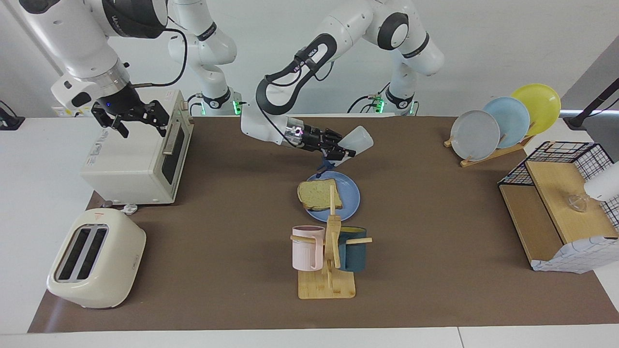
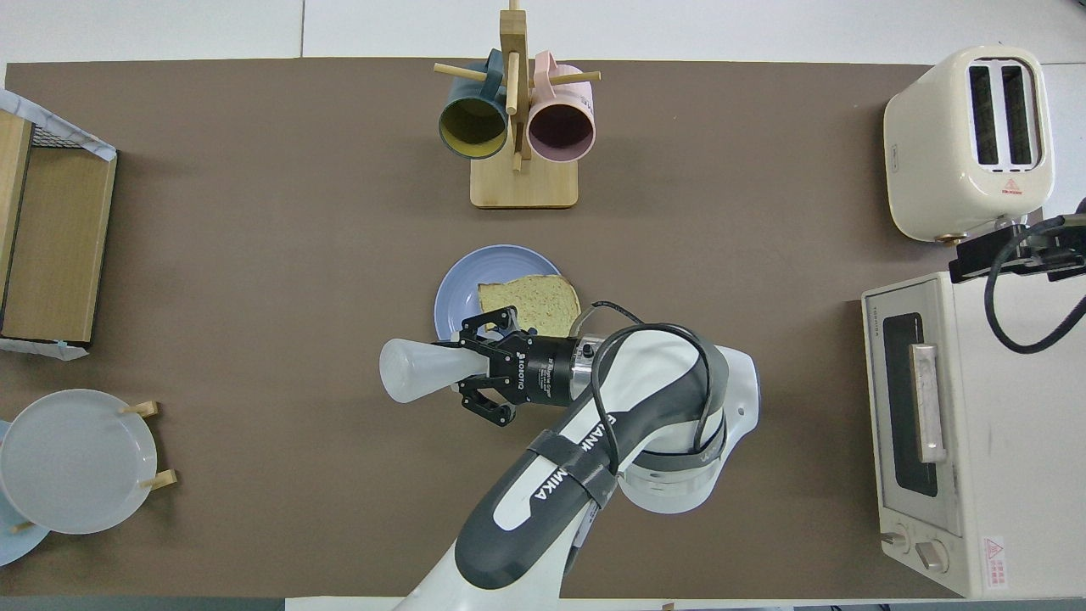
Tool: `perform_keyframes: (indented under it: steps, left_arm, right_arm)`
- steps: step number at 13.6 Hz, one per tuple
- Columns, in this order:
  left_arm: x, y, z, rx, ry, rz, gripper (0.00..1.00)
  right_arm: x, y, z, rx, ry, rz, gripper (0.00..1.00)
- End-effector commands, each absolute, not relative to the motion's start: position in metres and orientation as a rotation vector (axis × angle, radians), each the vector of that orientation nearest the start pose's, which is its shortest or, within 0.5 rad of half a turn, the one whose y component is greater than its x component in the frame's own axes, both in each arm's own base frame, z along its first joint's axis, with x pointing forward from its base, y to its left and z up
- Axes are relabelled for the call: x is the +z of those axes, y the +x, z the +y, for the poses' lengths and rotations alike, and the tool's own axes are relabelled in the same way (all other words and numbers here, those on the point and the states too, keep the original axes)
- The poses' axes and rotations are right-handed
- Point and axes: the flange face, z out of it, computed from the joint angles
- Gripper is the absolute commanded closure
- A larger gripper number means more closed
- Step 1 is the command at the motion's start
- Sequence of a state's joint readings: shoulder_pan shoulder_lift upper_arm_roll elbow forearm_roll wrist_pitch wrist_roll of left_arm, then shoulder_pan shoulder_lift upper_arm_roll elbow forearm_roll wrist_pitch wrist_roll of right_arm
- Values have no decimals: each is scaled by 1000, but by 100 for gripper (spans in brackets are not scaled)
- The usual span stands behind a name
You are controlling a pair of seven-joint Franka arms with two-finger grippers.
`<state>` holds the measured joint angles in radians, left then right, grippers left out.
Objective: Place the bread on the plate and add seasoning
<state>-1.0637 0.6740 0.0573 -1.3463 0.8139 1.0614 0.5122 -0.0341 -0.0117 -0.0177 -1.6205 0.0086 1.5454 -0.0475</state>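
Observation:
The bread [image 1: 319,193] lies flat on the blue plate [image 1: 351,197] in the middle of the mat; both also show in the overhead view, the bread [image 2: 530,303] on the plate [image 2: 458,284]. My left gripper [image 1: 340,150] is shut on the seasoning bottle [image 1: 359,138], held on its side in the air over the plate's edge nearest the robots. In the overhead view the gripper [image 2: 477,371] holds the bottle [image 2: 417,369]. My right gripper [image 1: 140,122] is open and waits over the toaster oven.
A wooden mug rack [image 1: 329,270] with a pink and a dark blue mug stands just farther from the robots than the plate. A white toaster oven [image 1: 135,159] and a cream toaster [image 1: 96,258] are at the right arm's end. A plate rack [image 1: 503,123] and a wire-and-wood shelf [image 1: 556,212] are at the left arm's end.

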Motion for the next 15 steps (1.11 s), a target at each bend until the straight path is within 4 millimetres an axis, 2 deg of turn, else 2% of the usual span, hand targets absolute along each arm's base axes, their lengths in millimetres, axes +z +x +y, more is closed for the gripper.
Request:
perform_keyframes:
  steps: [1, 7, 9, 10, 12, 15]
  left_arm:
    - [344, 440, -463, 762, -1484, 1288, 100]
    - [334, 523, -395, 746, -1544, 1218, 100]
    - [334, 538, -381, 728, -1556, 1213, 100]
    - [337, 540, -382, 709, -1570, 1224, 100]
    - [358, 547, -374, 670, -1625, 1226, 100]
    - [381, 534, -365, 626, -1692, 1214, 100]
  right_arm:
    - [608, 542, -29, 104, -3138, 12, 0]
    - [608, 542, -29, 104, -3138, 12, 0]
    - [608, 542, -29, 104, -3138, 14, 0]
    - [608, 542, -29, 104, -3138, 14, 0]
    - [608, 542, -29, 104, -3138, 12, 0]
    - [608, 542, -29, 104, -3138, 14, 0]
